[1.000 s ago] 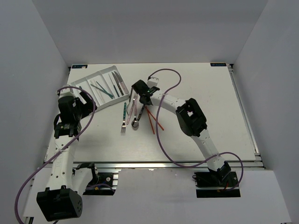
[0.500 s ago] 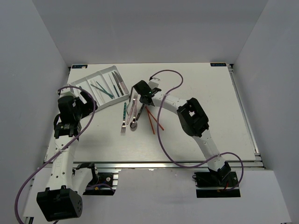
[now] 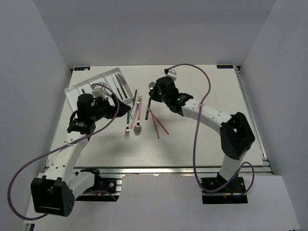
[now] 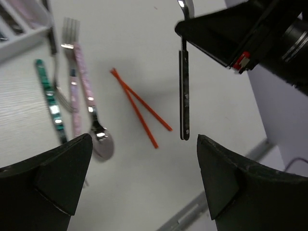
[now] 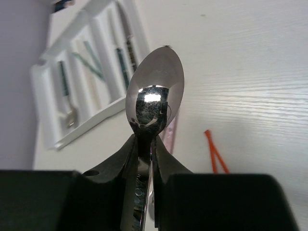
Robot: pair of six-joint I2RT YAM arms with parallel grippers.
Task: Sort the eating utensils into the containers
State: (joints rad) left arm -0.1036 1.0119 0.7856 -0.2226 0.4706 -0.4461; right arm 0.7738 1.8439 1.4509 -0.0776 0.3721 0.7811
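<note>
My right gripper [image 3: 155, 95] is shut on a black-handled spoon [image 3: 149, 100] and holds it in the air above the table, bowl toward the back. In the right wrist view the shiny bowl [image 5: 155, 98] sticks out past my closed gripper [image 5: 147, 149]. My left gripper [image 3: 119, 109] is open and empty, just left of the loose utensils; its own view shows the gripper [image 4: 144, 183] wide apart and the hanging spoon [image 4: 184, 96]. On the table lie a teal fork [image 3: 128, 119], a pink spoon [image 3: 137, 123], another fork [image 3: 138, 103] and orange chopsticks [image 3: 158, 123].
The white cutlery tray [image 3: 72, 91] stands at the back left with several utensils in its compartments; it also shows in the right wrist view [image 5: 82, 132]. A dark utensil [image 3: 134, 96] lies just right of the tray. The left arm stretches across the tray's near side.
The right gripper has lifted the black-handled spoon off the pile. The left arm has swung right, from beside the tray toward the loose utensils.
</note>
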